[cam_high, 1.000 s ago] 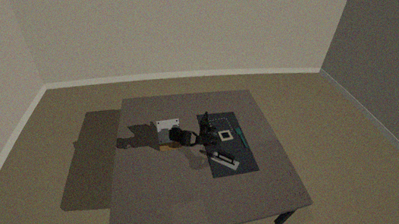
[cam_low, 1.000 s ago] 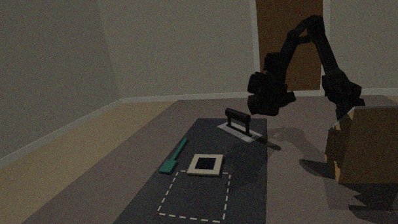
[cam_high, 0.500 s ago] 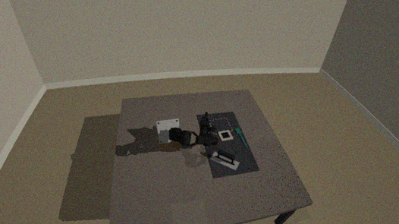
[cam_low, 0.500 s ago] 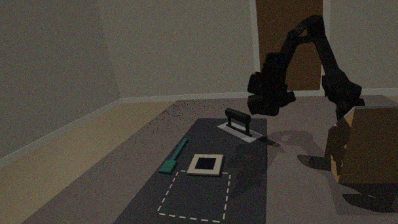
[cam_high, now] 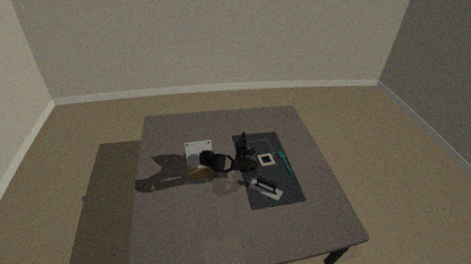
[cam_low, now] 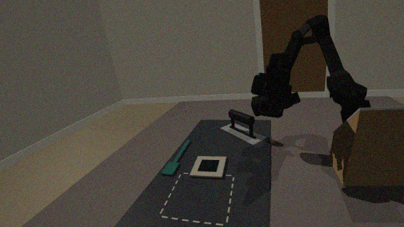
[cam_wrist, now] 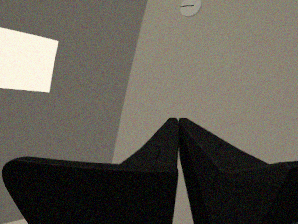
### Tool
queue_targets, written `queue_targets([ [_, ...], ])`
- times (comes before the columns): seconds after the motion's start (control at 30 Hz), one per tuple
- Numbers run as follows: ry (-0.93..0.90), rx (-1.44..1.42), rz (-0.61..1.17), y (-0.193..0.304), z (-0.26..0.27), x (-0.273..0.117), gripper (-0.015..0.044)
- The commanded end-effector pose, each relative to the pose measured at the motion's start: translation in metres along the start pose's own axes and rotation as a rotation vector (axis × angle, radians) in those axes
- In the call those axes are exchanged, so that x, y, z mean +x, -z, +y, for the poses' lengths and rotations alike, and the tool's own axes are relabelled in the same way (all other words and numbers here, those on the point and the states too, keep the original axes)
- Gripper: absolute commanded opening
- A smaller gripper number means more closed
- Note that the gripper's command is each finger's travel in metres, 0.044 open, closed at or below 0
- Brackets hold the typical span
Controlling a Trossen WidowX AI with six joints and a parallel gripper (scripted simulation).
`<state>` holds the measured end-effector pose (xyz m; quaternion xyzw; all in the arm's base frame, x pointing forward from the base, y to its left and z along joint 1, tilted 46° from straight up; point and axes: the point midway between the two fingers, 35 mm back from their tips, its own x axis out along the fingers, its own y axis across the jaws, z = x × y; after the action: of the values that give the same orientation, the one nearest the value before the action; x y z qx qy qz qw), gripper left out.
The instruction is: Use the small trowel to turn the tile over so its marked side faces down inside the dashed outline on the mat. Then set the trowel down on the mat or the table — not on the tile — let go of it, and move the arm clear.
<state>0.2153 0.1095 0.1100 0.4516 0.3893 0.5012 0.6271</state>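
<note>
My gripper (cam_wrist: 177, 125) is shut and empty, its fingertips together in the wrist view. It hangs above the near-arm side of the dark mat (cam_low: 256, 199), clear of the tools and tile. The tile (cam_high: 272, 160) (cam_low: 222, 167) lies flat with its dark square mark up, just outside the dashed outline (cam_low: 196, 221). A small green tool (cam_high: 287, 164) (cam_low: 171, 168) with a flat square blade and thin handle lies beside the tile. A grey-plated trowel (cam_low: 258, 140) with a black bar handle (cam_low: 241, 117) rests flat on the mat.
A brown box (cam_low: 379, 146) stands near the arm's base. A white panel (cam_high: 198, 147) with dark dots lies behind the arm in the top view. The mat lies on a greyish table (cam_high: 187, 239). The wrist camera faces walls and a bright rectangle (cam_wrist: 25, 62).
</note>
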Motion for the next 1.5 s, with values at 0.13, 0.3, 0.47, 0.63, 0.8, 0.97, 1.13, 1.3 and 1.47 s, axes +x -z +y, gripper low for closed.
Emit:
queue_targets([
  [0.13, 0.0, 0.0, 0.0, 0.0, 0.0, 0.0, 0.01],
  [0.3, 0.0, 0.0, 0.0, 0.0, 0.0, 0.0, 0.01],
  [0.47, 0.0, 0.0, 0.0, 0.0, 0.0, 0.0, 0.01],
  [0.63, 0.0, 0.0, 0.0, 0.0, 0.0, 0.0, 0.01],
  [0.8, 0.0, 0.0, 0.0, 0.0, 0.0, 0.0, 0.0074],
  [0.97, 0.0, 0.0, 0.0, 0.0, 0.0, 0.0, 0.0],
  [1.13, 0.0, 0.0, 0.0, 0.0, 0.0, 0.0, 0.0],
  [1.3, 0.0, 0.0, 0.0, 0.0, 0.0, 0.0, 0.0],
  [1.47, 0.0, 0.0, 0.0, 0.0, 0.0, 0.0, 0.01],
])
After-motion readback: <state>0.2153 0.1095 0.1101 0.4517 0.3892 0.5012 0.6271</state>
